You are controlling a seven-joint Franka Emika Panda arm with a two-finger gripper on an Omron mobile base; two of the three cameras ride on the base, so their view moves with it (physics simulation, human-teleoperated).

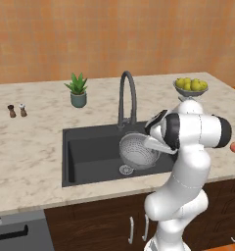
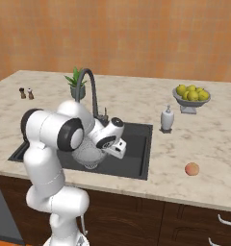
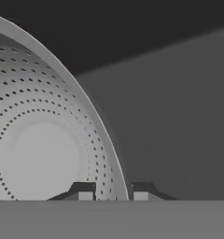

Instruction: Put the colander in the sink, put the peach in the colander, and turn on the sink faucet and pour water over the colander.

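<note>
A: One colander [image 1: 137,151] is in play. It is tilted on its side above the sink [image 1: 85,157], concave face toward the left base camera. The gripper [image 3: 113,195] is clamped on its rim, one fingertip [image 3: 85,195] inside the bowl and the other outside.

B: What is obscured?

A: In the right base view the forearm covers most of the colander [image 2: 88,156]; only part of its perforated wall shows. In the left base view the wrist hides the gripper's fingers and the right end of the basin.

B: Surroundings?

A: The gooseneck sink faucet [image 1: 127,98] stands behind the basin, its spout arching over the rear edge. The peach [image 2: 192,169] lies on the counter [image 1: 31,147] right of the sink, well apart from it. A soap dispenser [image 2: 167,119], a footed bowl of yellow-green fruit [image 2: 191,96], a potted plant [image 1: 78,90] and two shakers [image 1: 16,111] also stand on the counter.

B: Colander finish?

A: Silver-grey metal, rings of small holes around a plain round centre, smooth rim.
</note>
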